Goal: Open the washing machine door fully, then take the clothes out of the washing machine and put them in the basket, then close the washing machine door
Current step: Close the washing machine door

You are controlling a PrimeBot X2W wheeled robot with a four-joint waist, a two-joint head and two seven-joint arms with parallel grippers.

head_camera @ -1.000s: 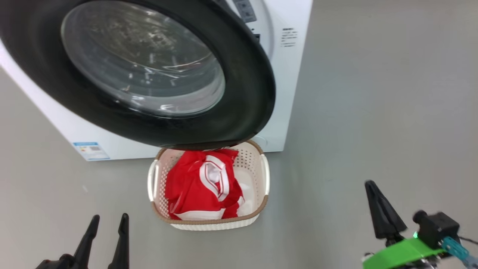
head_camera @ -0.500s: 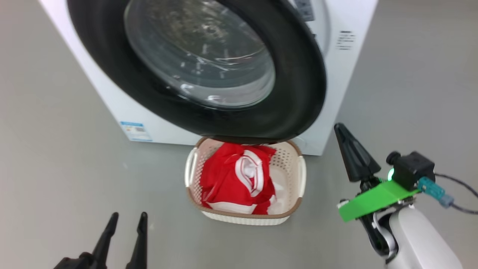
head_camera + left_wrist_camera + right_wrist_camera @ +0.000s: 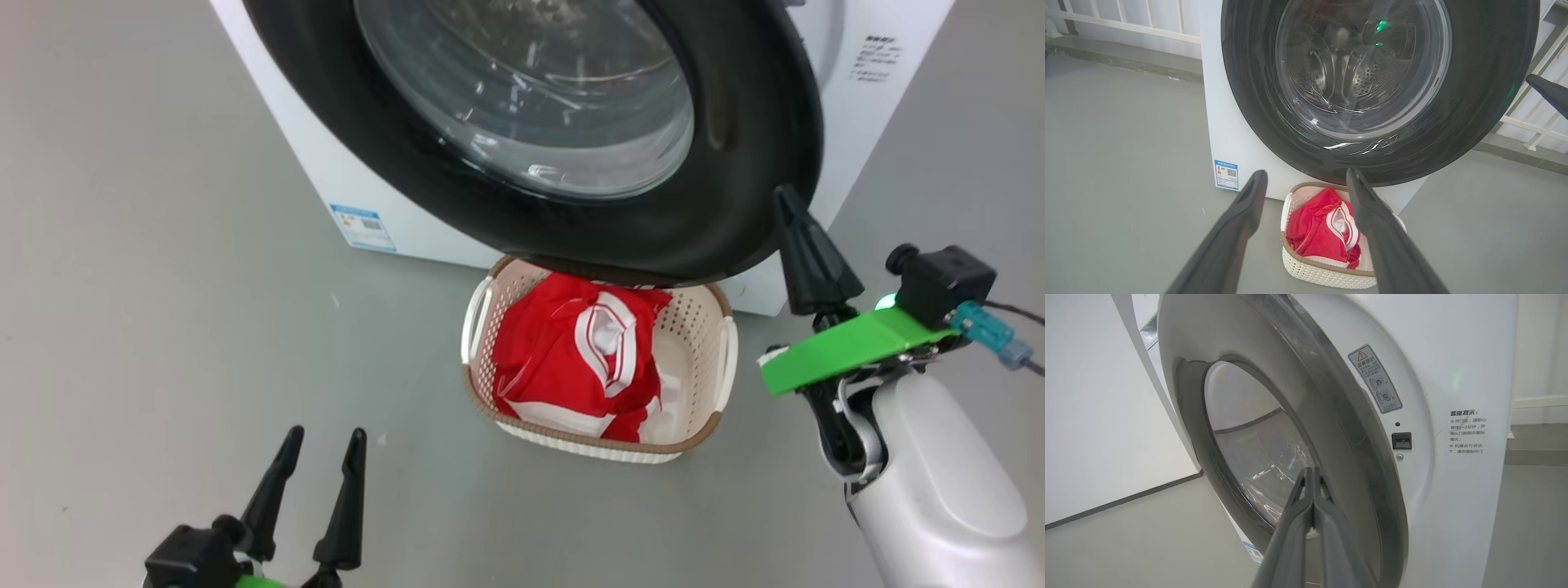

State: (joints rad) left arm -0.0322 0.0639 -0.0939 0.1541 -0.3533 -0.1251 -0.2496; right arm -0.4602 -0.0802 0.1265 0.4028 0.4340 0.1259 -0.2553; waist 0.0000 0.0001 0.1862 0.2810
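Note:
The washing machine door (image 3: 735, 163), black-rimmed with a glass porthole, stands swung out from the white washing machine (image 3: 865, 98) and overhangs the far end of the basket (image 3: 482, 404). The red clothes (image 3: 571, 359) with white trim lie bundled inside the basket on the floor. My right gripper (image 3: 788, 196) is shut and empty, its tip right beside the door's free edge; I cannot tell whether it touches. In the right wrist view its shut fingers (image 3: 1312, 473) point at the door's outer face (image 3: 1331, 416). My left gripper (image 3: 326, 431) hangs open and empty at the lower left, short of the basket (image 3: 1327, 275).
Grey floor (image 3: 163, 286) surrounds the machine and basket. A blue label (image 3: 363, 227) sits low on the machine's front. A white railing (image 3: 1126, 20) runs behind the machine. The door latch slot (image 3: 1401, 440) shows on the machine's front panel.
The head camera has turned, shifting the whole scene rightward. My right gripper, still shut, has risen from the floor area up to the door's free edge. The left gripper stays open.

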